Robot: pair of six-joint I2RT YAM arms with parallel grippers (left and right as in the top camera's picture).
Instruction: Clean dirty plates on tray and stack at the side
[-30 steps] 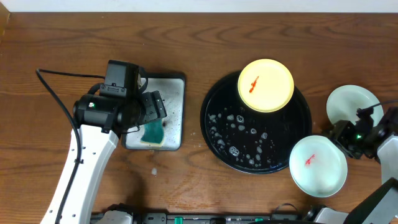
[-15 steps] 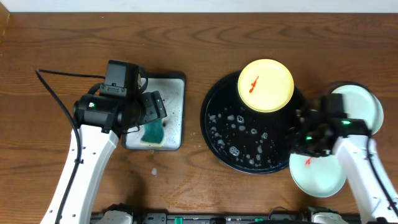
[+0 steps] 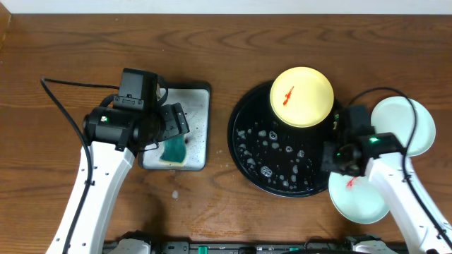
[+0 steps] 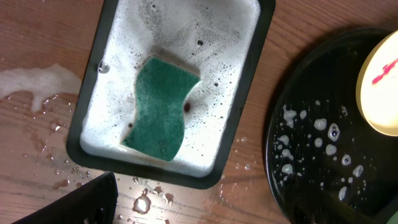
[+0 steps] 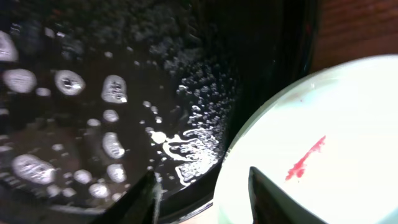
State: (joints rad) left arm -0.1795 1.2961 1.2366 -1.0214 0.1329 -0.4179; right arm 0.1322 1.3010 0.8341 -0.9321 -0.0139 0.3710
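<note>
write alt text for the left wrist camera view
A green sponge lies in a foamy rectangular tray on a wet wooden table. To its right is part of a round black tray flecked with suds, holding a pale yellow plate with a red smear.

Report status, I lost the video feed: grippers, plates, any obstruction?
Left gripper open above sponge. Right gripper open, above rim of smeared mint plate. Yellow plate on tray, smeared. No obstruction seen.
</note>
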